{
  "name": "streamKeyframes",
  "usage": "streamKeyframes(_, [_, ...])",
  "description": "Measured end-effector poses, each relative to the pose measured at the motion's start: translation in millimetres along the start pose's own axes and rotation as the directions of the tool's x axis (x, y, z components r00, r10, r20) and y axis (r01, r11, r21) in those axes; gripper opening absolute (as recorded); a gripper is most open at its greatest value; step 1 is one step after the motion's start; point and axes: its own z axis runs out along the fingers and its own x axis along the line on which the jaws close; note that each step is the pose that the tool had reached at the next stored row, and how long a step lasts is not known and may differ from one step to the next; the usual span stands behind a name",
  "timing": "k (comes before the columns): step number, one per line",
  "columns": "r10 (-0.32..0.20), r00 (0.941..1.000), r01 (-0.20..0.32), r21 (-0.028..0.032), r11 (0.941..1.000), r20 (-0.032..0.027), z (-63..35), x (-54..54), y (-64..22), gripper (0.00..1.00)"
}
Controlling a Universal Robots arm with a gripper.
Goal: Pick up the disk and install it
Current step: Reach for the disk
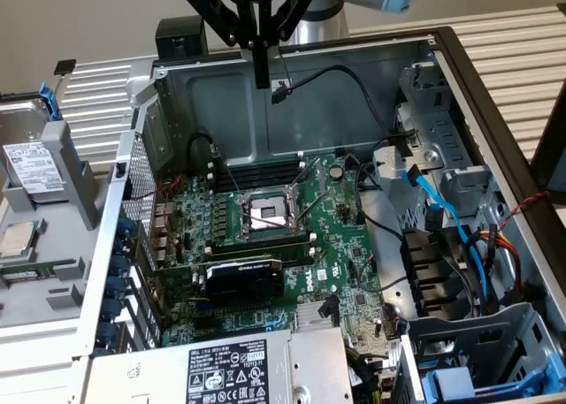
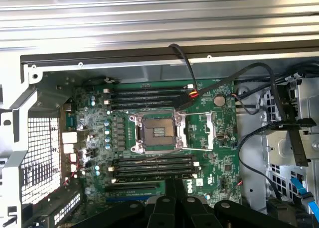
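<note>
The disk (image 1: 28, 161), a silver hard drive with a white label and a blue carrier clip at its far corner, lies on a grey stand outside the case, at the exterior view's far left. My gripper (image 1: 262, 81) hangs above the back of the open computer case, well to the right of the disk. Its fingers are pressed together and point down with nothing between them. In the wrist view the gripper (image 2: 174, 184) looks down on the green motherboard (image 2: 164, 138) and its empty CPU socket (image 2: 157, 131).
A small square CPU chip (image 1: 18, 238) lies on the grey stand below the disk. Drive bays with blue and black cables (image 1: 424, 187) fill the case's right side. Another blue carrier (image 1: 460, 382) sits in the near right corner, and a power supply (image 1: 225, 369) is at the front.
</note>
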Motion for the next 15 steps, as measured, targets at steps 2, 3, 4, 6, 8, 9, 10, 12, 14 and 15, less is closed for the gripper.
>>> streamKeyframes(2, [0.000, 1.0000, 0.000, 0.0001, 1.0000, 0.0000, 0.0, 0.6, 0.0, 0.11])
streamKeyframes(3, [0.000, 1.0000, 0.000, 0.0000, 1.0000, 0.0000, -0.1, 1.5, -0.1, 0.11])
streamKeyframes(4, [0.000, 1.0000, 0.000, 0.0001, 1.0000, 0.0000, -0.1, 2.7, -0.2, 0.11])
streamKeyframes(6, [0.000, 1.0000, 0.000, 0.0001, 1.0000, 0.0002, -0.2, 6.6, -0.5, 0.11])
streamKeyframes(8, [0.000, 1.0000, 0.000, 0.0000, 1.0000, 0.0008, -0.3, 12.1, -0.8, 0.11])
streamKeyframes(9, [0.000, 1.0000, 0.000, -0.0001, 1.0000, 0.0013, -0.4, 15.3, -1.1, 0.11])
streamKeyframes(10, [0.000, 1.0000, 0.000, -0.0002, 1.0000, 0.0020, -0.4, 18.9, -1.3, 0.11])
streamKeyframes(12, [0.000, 1.0000, 0.000, -0.0002, 1.0000, 0.0035, -0.6, 27.1, -1.9, 0.11])
streamKeyframes(14, [0.000, 1.0000, 0.000, -0.0005, 1.0000, 0.0053, -0.8, 36.0, -2.5, 0.11])
streamKeyframes(15, [0.000, 1.0000, 0.000, -0.0004, 1.0000, 0.0061, -0.9, 40.4, -2.8, 0.11])
